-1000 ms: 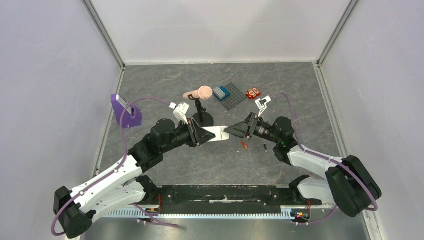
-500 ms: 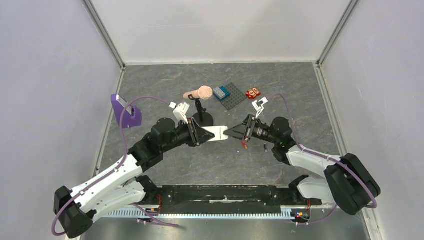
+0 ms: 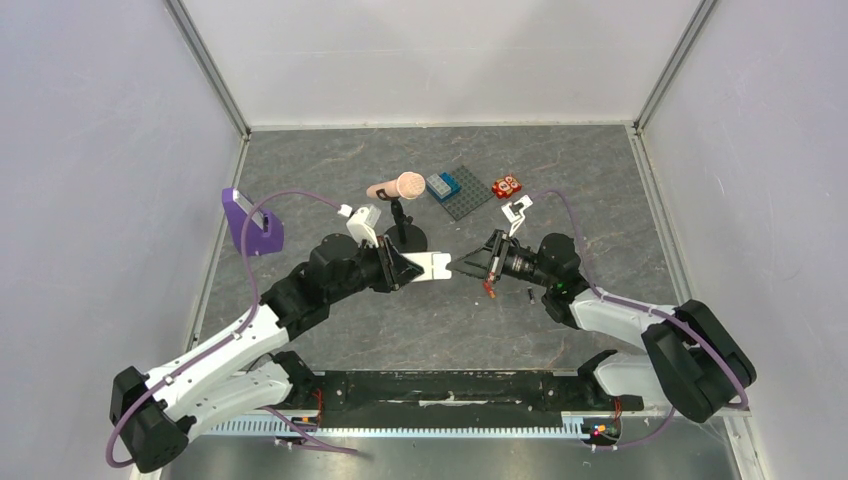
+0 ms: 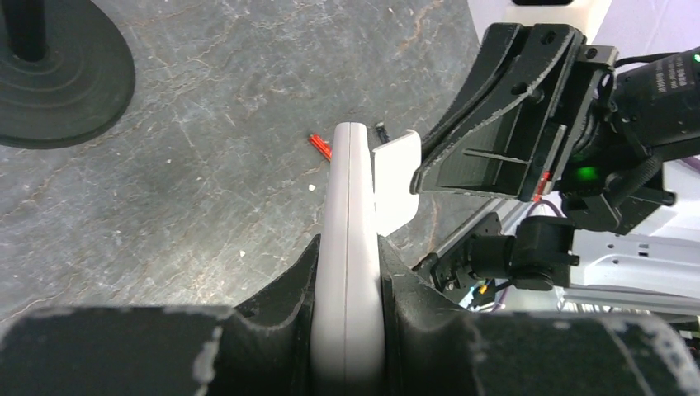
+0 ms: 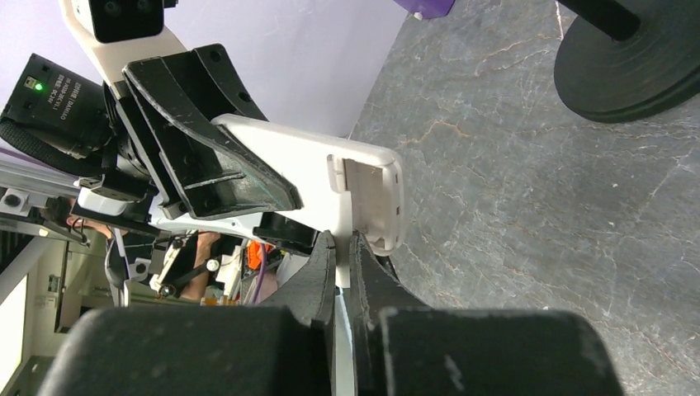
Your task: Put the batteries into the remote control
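Note:
My left gripper [image 3: 415, 268] [image 4: 348, 247] is shut on the white remote control [image 3: 437, 266] [image 4: 348, 198], holding it edge-on above the table's middle. A thin white cover flap [image 4: 398, 177] [image 5: 373, 198] stands out from the remote's free end. My right gripper [image 3: 462, 265] [image 5: 342, 243] faces the left one, shut on that flap's thin edge. The remote's body [image 5: 305, 165] shows behind, between the left fingers. The batteries lie on the table under the right gripper: a red-orange one [image 3: 489, 290] [image 4: 320, 146] and a black one [image 3: 529, 294] [image 4: 381, 129].
A black round-based stand [image 3: 405, 235] [image 4: 58, 74] holding a pink piece [image 3: 398, 186] is just behind the left gripper. Farther back lie a grey baseplate [image 3: 468, 197] with a blue brick [image 3: 443, 185] and a red dotted block [image 3: 507, 186]. A purple part [image 3: 252, 225] sits at the left wall.
My right gripper has moved left up to the remote's end and shut on the cover flap. The left gripper has kept its hold on the remote, staying roughly in place.

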You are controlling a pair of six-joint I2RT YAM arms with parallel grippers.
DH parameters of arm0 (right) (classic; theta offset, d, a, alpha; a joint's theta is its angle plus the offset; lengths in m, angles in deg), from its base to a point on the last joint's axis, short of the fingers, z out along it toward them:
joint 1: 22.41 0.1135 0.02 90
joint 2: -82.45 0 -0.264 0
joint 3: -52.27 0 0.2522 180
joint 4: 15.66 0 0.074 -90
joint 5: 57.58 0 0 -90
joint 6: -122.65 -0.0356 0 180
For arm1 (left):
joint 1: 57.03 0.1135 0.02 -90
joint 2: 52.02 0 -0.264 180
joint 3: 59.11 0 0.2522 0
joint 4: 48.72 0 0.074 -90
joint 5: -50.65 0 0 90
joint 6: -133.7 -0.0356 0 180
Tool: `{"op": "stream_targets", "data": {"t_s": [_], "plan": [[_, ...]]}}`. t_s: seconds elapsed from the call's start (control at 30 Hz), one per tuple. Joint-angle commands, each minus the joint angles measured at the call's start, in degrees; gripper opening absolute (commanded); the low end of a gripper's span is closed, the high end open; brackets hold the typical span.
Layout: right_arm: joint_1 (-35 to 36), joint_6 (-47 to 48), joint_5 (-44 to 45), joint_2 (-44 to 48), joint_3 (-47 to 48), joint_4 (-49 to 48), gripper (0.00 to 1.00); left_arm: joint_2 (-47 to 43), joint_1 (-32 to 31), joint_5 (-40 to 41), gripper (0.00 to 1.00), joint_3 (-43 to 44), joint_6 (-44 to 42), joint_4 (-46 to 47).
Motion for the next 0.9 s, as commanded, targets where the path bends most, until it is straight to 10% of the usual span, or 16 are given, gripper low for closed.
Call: {"op": "stream_targets", "data": {"t_s": [0.0,0.47,0.87], "plan": [[0.07,0.53,0.61,0.1,1.91,-1.4,0.0,0.75,0.06,3.69,0.02,2.88,-3.24,0.88],[0.12,12.1,16.58,-5.59,3.57,21.49,0.0,4.88,0.41,15.79,0.02,2.74,-6.57,-3.78],[0.4,21.11,27.15,-12.36,9.41,37.43,0.12,4.23,2.99,-3.02,0.02,0.54,-14.81,2.22]]}}
